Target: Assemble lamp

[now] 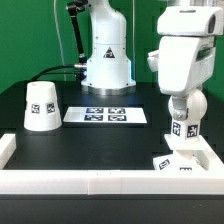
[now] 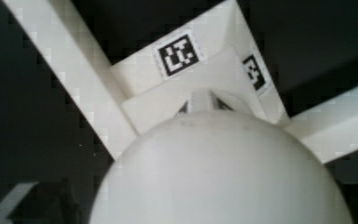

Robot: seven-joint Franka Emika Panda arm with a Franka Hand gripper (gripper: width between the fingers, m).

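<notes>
Black tabletop point(image 1: 100, 148), white rim point(image 1: 90, 182): we watch the gripper point(image 1: 180, 116) pinched around the bulb point(image 1: 181, 131).
Our exterior view puts the base block point(image 1: 178, 162) just below the gripper and the shade point(image 1: 40, 105) well away from it; our wrist view shows bulb, tagged base and white rim, fingertips at the lower corners.

The gripper point(image 1: 181, 120) is pointing straight down and gripping the tagged bulb point(image 1: 180, 131). Directly beneath it the lamp base point(image 1: 176, 162) is lying on the black table point(image 1: 90, 145), in the corner of the white rail point(image 1: 90, 182). Well away from the gripper, toward the exterior view's left, the shade point(image 1: 42, 105) is standing wide end down. The marker board point(image 1: 105, 115) is lying between shade and gripper.
</notes>
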